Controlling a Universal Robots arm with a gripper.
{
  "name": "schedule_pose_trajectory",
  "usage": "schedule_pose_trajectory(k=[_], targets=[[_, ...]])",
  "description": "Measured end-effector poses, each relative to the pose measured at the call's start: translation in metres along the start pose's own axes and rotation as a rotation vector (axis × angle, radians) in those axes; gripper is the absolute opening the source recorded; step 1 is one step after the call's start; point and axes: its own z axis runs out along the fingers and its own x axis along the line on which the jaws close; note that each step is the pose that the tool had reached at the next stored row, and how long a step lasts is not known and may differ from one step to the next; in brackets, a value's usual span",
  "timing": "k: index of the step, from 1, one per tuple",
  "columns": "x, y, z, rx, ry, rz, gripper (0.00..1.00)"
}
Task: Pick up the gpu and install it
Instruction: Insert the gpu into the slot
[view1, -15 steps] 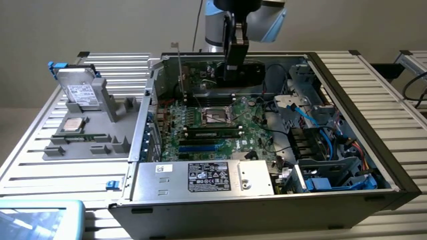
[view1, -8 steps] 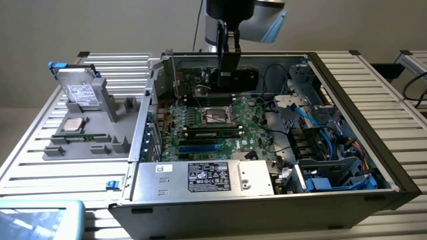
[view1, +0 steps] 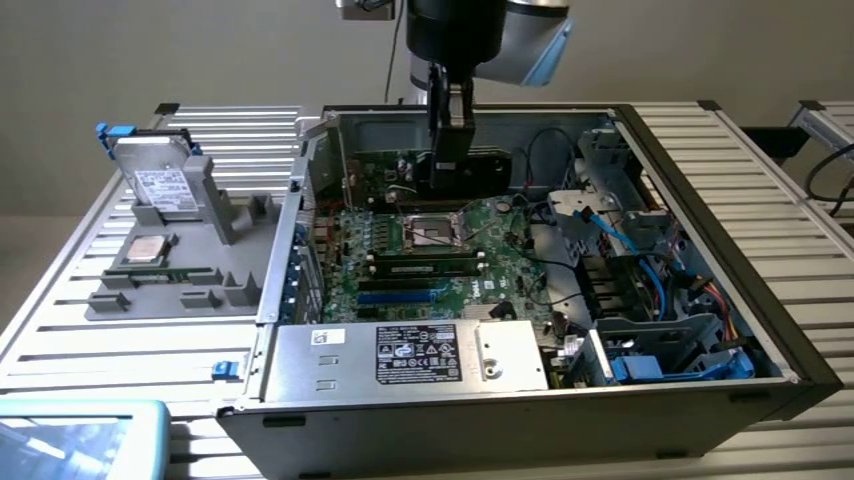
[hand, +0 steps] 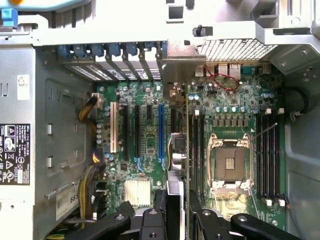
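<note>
The gripper (view1: 450, 135) is closed partway on the gpu (view1: 467, 175), clamping its upper edge so the card hangs upright just above the motherboard (view1: 400, 225), connector edge facing the board.

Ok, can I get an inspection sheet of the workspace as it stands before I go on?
Surface: slatted metal table carrying an open computer case and a grey fixture tray.
Job's things: gpu held edge-on over the motherboard, beside the blue slot; cannot tell whether it is seated.
Clutter: hard drive upright in the tray; memory stick flat in it.
Grippers: gripper shut on the gpu, inside the case.
Cables: blue cables at the exterior view's right of the case; yellow bundle beside the board.
Surroundings: plain wall; light blue object at the table's near corner.
</note>
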Motion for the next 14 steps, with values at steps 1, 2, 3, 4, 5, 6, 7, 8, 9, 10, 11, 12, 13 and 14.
schedule_pose_trajectory(k=[1, 2, 3, 4, 5, 6, 7, 8, 9, 10, 11, 12, 13, 14], targets=[[0.001, 0.0003, 0.0013, -0.0002, -0.0013, 0.0, 0.28], [0.002, 0.0006, 0.0026, -0.0005, -0.0022, 0.0, 0.28], [0.004, 0.0008, 0.004, -0.0007, -0.0031, 0.001, 0.28], [0.005, 0.0009, 0.0057, -0.0008, -0.0037, 0.002, 0.28], [0.006, 0.0012, 0.0076, -0.0009, -0.0039, 0.003, 0.28], [0.006, 0.0015, 0.0093, -0.0011, -0.0036, 0.004, 0.28], [0.006, 0.0018, 0.0113, -0.0011, -0.0038, 0.005, 0.28], [0.007, 0.002, 0.0132, -0.0012, -0.0038, 0.007, 0.28], [0.007, 0.0022, 0.0162, -0.0013, -0.0039, 0.009, 0.28], [0.006, 0.0022, 0.018, -0.0016, -0.0039, 0.01, 0.28], [0.006, 0.0022, 0.0198, -0.0024, -0.0039, 0.012, 0.28], [0.006, 0.0022, 0.0215, -0.0032, -0.0038, 0.012, 0.28], [0.006, 0.0022, 0.0232, -0.0035, -0.0033, 0.013, 0.28], [0.006, 0.0021, 0.0251, -0.0039, -0.003, 0.013, 0.28]])
